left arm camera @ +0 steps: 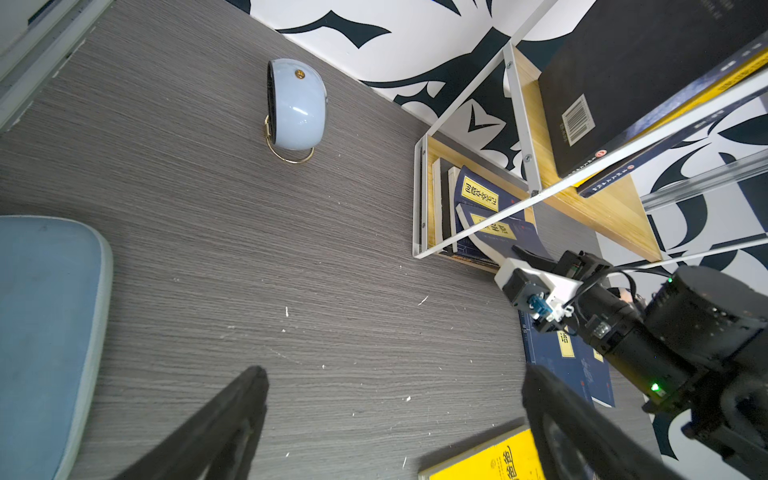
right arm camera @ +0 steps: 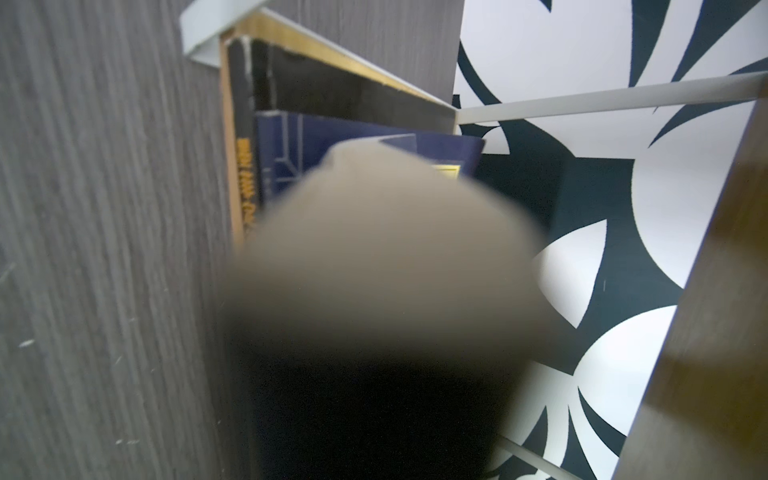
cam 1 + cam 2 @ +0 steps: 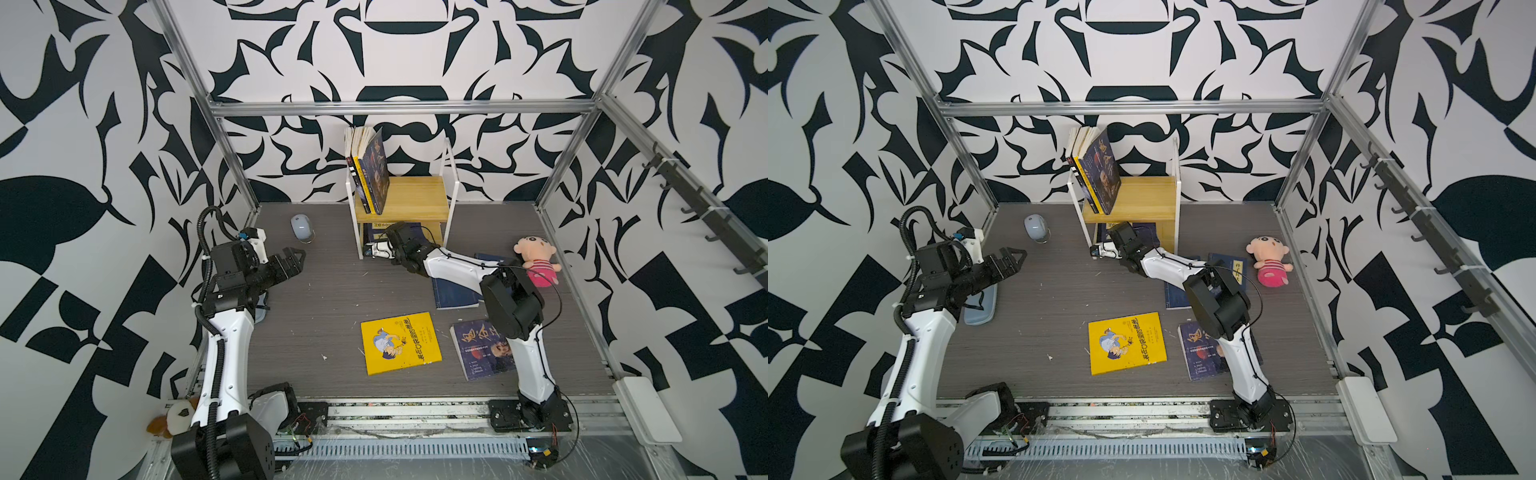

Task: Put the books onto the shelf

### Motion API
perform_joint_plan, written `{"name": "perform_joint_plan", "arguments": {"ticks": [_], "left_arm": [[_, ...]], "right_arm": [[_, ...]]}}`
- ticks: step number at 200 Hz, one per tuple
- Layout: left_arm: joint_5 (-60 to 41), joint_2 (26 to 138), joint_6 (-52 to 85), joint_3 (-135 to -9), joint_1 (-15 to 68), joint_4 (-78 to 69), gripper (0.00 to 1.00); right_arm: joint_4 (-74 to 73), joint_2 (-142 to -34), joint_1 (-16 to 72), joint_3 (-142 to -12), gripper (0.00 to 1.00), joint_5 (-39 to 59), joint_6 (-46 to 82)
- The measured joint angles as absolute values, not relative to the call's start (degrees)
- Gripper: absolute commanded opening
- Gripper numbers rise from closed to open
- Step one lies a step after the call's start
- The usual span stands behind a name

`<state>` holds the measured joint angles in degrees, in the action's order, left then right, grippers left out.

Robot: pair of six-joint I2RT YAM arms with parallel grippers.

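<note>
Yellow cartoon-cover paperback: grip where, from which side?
The yellow cartoon-cover paperback lies flat, cover up, on the grey wood-grain table. Probably pinch, from above, the edge nearest the open left gripper: bare tabletop borders it.

Grey wood-grain worktop, flecked with pale crumbs. Near its back left, a small pale-blue rounded appliance on a gold wire ring, possibly a mini heater. Along the left edge, a flat blue-grey pad with rounded corners. At the right side, a pink plush doll in a striped top. Beyond the front left corner, a brown-and-white plush toy.
</note>
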<state>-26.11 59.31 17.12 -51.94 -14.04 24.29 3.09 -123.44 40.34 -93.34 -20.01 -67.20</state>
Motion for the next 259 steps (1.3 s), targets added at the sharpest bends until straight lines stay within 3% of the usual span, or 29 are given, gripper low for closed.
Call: {"name": "perform_joint_plan", "arguments": {"ticks": [25,74,93,97,100,208,259], "left_arm": [[-26.2,59.3,17.1,-51.9,-14.1,24.3,1.0],[-26.2,59.3,17.1,-51.9,-14.3,24.3,1.0],[-26.2,59.3,17.1,-51.9,-14.3,24.3,1.0],[-26.2,59.3,17.1,-51.8,-14.3,24.2,1.0],[-26.2,59.3,17.1,-51.8,-14.4,24.2,1.0],[-26.4,59.0,17.3,-51.0,-15.0,23.4,1.0],[-26.4,59.0,17.5,-51.0,-15.0,23.4,1.0]], "right_arm": [[7.7,-125.4,40.3,-96.4,0.37,-18.4,-66.6],[15.3,-127.5,40.3,-99.9,0.51,-16.5,-65.7],[17.8,-127.5,40.2,-101.3,0.71,-15.8,-65.1],[18.3,-127.6,40.2,-101.7,0.84,-15.6,-64.4],[18.6,-127.6,40.1,-101.9,0.86,-15.5,-65.1],[23.7,-130.2,39.1,-106.8,0.85,-13.4,-64.4],[29.7,-127.2,38.5,-105.7,0.84,-6.6,-64.8]]}}
